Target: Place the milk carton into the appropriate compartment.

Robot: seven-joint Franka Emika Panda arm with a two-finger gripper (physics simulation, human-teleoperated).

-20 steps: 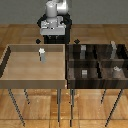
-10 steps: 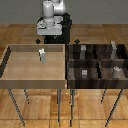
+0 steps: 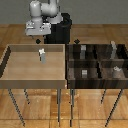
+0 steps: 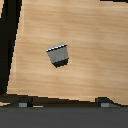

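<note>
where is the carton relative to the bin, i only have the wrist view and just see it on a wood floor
Observer: The milk carton stands upright in the light wooden tray, near its back wall. The dark divided bin is a separate tray on the exterior view's right.
Operator: is the arm over it
Observer: The gripper hangs just above the carton, not touching it.
Operator: bin compartments free?
Observer: Not all. Small grey blocks sit in several compartments; I can't tell which one suits the carton.
</note>
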